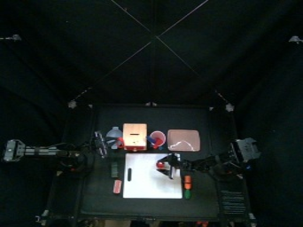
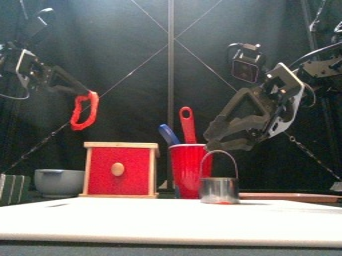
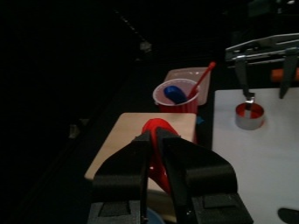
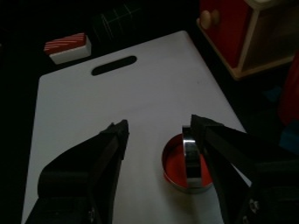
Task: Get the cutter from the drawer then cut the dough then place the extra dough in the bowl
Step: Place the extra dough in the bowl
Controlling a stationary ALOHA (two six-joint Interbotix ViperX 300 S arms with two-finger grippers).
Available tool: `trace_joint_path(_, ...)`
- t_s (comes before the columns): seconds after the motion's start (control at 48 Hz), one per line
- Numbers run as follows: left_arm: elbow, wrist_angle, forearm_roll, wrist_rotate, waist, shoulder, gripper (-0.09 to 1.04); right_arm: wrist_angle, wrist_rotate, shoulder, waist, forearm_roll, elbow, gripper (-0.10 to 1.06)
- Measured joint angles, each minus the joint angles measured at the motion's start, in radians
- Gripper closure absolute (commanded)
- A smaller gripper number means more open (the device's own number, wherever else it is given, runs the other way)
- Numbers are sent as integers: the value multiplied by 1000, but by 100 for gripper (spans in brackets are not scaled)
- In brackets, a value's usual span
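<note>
My left gripper (image 3: 158, 156) is shut on a red ring of dough (image 2: 86, 110) and holds it in the air, above the wooden box (image 2: 120, 170) and the blue-grey bowl (image 2: 58, 181). The round metal cutter (image 2: 219, 188) stands on the white cutting board (image 4: 117, 105) with red dough inside it (image 3: 247, 111). My right gripper (image 4: 158, 138) hangs open just above the board. The cutter (image 4: 181, 159) sits close by one of its fingers, and nothing is gripped.
A red cup (image 2: 189, 168) with a blue and a red knife stands behind the cutter, beside the box with its red drawer front. The pink tray (image 1: 186, 139) lies at the back right. A red and white toy (image 4: 66, 44) lies off the board's left side.
</note>
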Motion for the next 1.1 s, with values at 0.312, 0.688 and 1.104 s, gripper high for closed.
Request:
trace_joint_path(0.312, 74, 60, -25, -8, 195, -3, 32, 3, -2, 0, -2, 0, -3, 6)
trace_joint_path(0.688, 78, 207, -57, -8, 258, 52, 10, 18, -2, 6, -5, -17, -18, 6)
trace_joint_path(1.104, 78, 209, -58, -6, 258, 55, 8, 34, -2, 11, -8, -28, -35, 6)
